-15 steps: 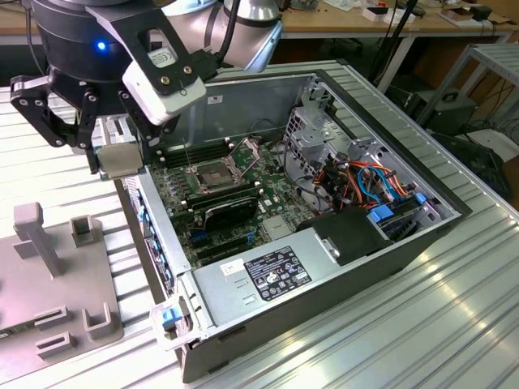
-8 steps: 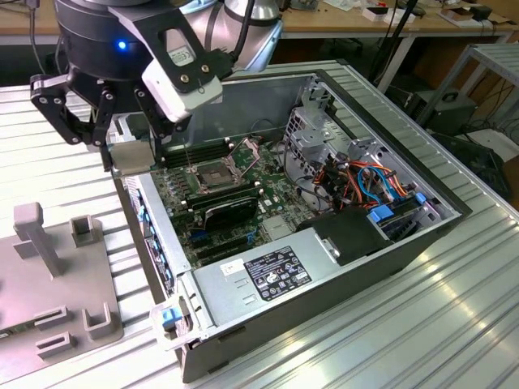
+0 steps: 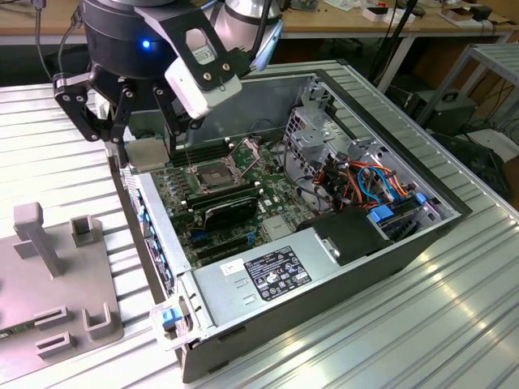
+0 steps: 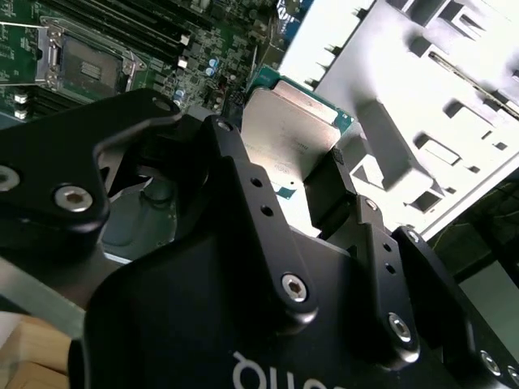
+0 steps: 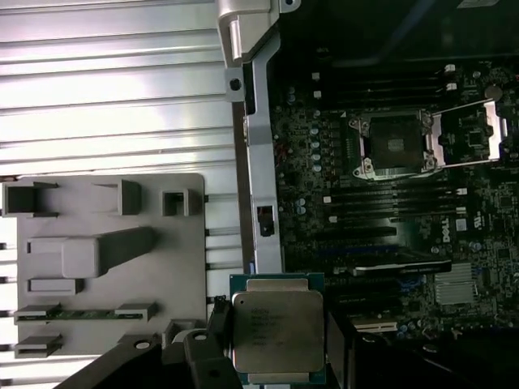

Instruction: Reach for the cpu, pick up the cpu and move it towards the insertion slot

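Ribbed metal tabletop (image 3: 65, 121) carries an open computer case (image 3: 405, 243). At its edge the hand (image 5: 280, 381) grips the cpu (image 5: 278, 331) by opposite edges. Thin, stiff and light, it looks fragile underneath. The slot (image 5: 395, 146) lies well apart, frame raised, with open room above the board.

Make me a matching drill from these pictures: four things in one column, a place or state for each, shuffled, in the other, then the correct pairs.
Things:
1. cpu
2. insertion slot
3. grey fixture plate
4. power supply

Places or states:
A. lies on the ribbed table outside the computer case
B. frame swung open, dark centre bare
C. grey box with a label, at the case's near edge in the exterior view
D. held between the fingers of the gripper

Pairs: 1-D, 2-B, 3-A, 4-C
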### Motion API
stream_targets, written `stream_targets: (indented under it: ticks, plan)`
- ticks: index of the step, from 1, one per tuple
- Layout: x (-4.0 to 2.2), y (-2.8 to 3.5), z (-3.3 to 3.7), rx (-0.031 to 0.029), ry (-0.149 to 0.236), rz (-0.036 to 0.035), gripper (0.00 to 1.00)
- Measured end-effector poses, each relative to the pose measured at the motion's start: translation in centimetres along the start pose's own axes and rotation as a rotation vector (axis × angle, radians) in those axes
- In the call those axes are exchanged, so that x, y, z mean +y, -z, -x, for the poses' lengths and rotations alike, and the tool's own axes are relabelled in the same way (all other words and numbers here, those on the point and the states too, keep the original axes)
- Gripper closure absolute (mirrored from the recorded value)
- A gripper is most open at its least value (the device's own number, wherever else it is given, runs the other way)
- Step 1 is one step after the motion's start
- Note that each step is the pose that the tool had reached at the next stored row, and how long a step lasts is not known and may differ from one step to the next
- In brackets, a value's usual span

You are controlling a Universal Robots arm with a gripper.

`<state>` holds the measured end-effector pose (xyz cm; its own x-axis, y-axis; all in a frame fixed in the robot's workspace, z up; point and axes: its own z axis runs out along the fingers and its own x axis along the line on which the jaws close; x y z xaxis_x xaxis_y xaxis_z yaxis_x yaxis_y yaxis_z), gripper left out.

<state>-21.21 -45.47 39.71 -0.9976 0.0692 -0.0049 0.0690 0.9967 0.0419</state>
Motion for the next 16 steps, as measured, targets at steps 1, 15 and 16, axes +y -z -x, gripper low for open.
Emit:
stream_targets:
  ticks: [1, 15, 16]
  plan:
    - [0.02, 0.0, 0.18, 0.0, 0.0, 0.0, 0.45]
    - [0.51, -0.07, 4.0, 0.0001, 0.0, -0.0001, 0.45]
    - [0.59, -0.08, 4.4, 0.0, 0.0, -0.0001, 0.45]
